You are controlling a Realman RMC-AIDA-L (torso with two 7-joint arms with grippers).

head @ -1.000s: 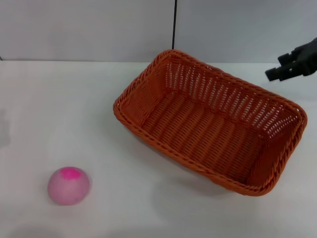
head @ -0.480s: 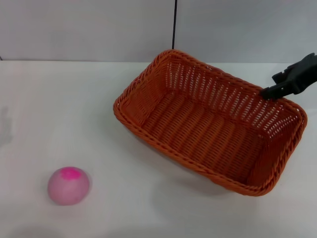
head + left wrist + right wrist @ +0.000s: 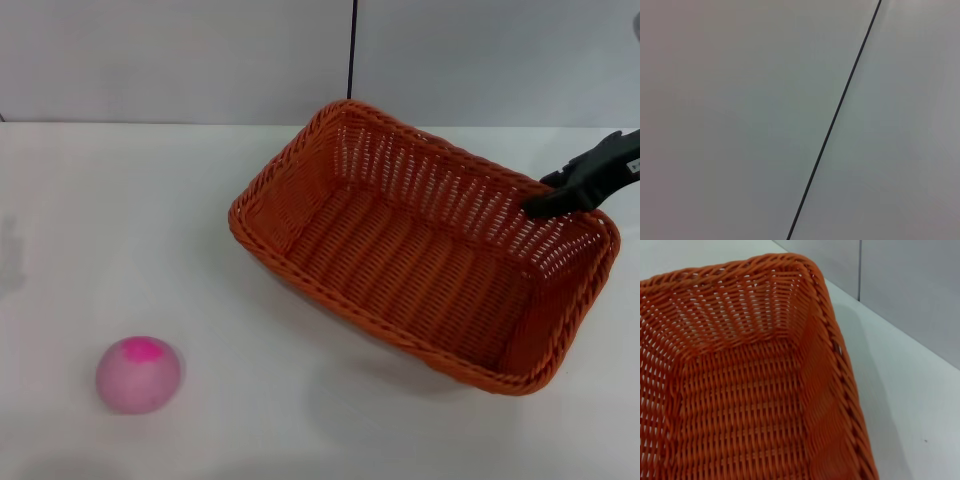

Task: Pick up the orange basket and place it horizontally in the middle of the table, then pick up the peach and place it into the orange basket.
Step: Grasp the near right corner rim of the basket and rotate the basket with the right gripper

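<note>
The orange basket (image 3: 420, 250) lies at an angle on the white table (image 3: 120, 220), right of centre, one corner toward the back wall. My right gripper (image 3: 543, 195) comes in from the right edge at the basket's far right rim. It is open, one fingertip dipping inside the wall and the other just outside. The right wrist view looks down into the basket (image 3: 750, 390) and along its braided rim. The peach (image 3: 139, 374), pale pink with a magenta patch, rests alone at the front left. My left gripper is out of view.
A grey wall with a black vertical seam (image 3: 352, 50) runs behind the table. The left wrist view holds only that wall and its seam (image 3: 835, 115). Bare tabletop (image 3: 910, 390) lies beside the basket's far side.
My right gripper has come down and inward from above the table's right edge to the basket's far right rim. Basket and peach have not moved.
</note>
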